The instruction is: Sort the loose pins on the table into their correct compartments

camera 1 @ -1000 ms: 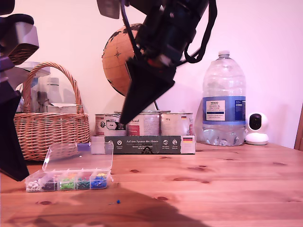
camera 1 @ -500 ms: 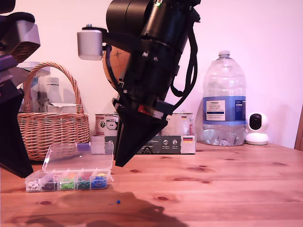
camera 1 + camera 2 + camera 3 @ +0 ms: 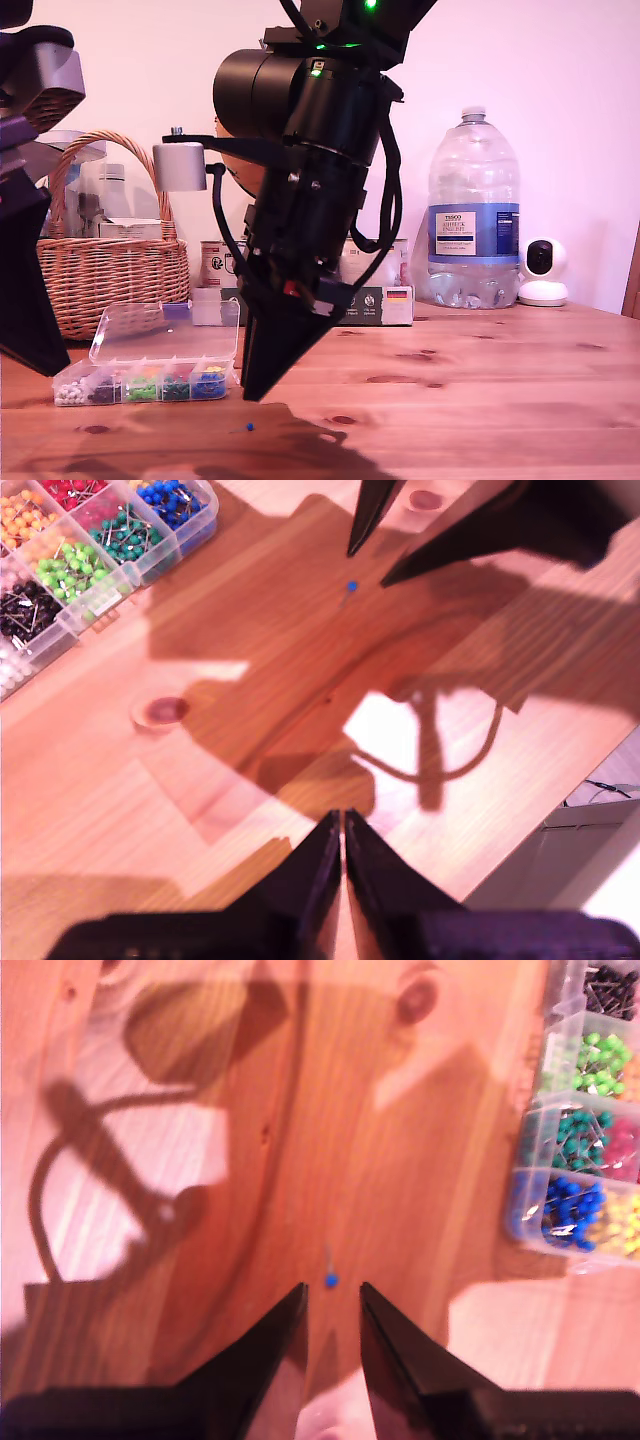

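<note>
One blue loose pin (image 3: 249, 427) lies on the table (image 3: 480, 400) in front of the clear box, whose compartments (image 3: 140, 385) hold white, black, green and blue pins. My second gripper (image 3: 333, 1292) is open and points down, its tips just short of that pin (image 3: 329, 1280) and a little above the wood. In the exterior view its dark wedge (image 3: 258, 390) hangs right of the box. My first gripper (image 3: 343, 818) is shut on nothing, standing apart at the exterior view's left edge (image 3: 45, 365). Its wrist view shows the pin (image 3: 351, 585) and compartments (image 3: 90, 540).
A wicker basket (image 3: 105, 260) stands behind the box. Tins, a dark carton (image 3: 320, 305), a globe, a large water bottle (image 3: 473, 210) and a small white camera (image 3: 543, 272) line the back. The table's edge (image 3: 520, 850) runs near my first gripper.
The second arm has come down and swung upright, bringing its tips from high above the table to just over the blue pin. The first arm has hardly moved.
</note>
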You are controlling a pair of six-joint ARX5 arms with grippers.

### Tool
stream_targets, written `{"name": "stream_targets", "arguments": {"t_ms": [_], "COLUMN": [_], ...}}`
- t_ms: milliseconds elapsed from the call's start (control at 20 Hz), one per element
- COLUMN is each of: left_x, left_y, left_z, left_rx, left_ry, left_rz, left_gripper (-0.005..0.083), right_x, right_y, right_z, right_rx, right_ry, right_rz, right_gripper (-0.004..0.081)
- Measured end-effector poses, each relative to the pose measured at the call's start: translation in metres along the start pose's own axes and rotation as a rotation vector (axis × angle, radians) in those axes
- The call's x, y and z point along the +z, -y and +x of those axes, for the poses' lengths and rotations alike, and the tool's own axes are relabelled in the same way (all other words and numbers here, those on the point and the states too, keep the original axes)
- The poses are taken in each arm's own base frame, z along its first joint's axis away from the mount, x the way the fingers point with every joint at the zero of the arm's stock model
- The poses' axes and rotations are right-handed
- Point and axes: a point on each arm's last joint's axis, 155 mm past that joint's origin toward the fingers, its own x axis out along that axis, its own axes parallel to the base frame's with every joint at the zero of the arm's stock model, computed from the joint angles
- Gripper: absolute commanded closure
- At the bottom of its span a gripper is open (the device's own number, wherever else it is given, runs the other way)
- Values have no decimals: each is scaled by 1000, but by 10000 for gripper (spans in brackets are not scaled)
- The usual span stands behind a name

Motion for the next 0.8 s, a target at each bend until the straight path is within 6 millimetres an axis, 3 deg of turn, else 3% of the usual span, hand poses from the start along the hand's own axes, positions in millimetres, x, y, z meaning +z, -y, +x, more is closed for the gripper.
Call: {"name": "stream_targets", "arguments": {"t_ms": [250, 800], "left_x": [-1, -4], "left_y": [0, -1], "left_z": [0, 0], "left_rx": [0, 2], "left_ry": [-5, -16], "left_rz": [0, -3], "left_gripper": [794, 794], "right_x": [4, -2], "right_y": [7, 0], "right_z": [0, 14], "right_rx": [-27, 11], "right_ry": [17, -3], "right_rz": [-4, 3], "right_gripper": [628, 628]}}
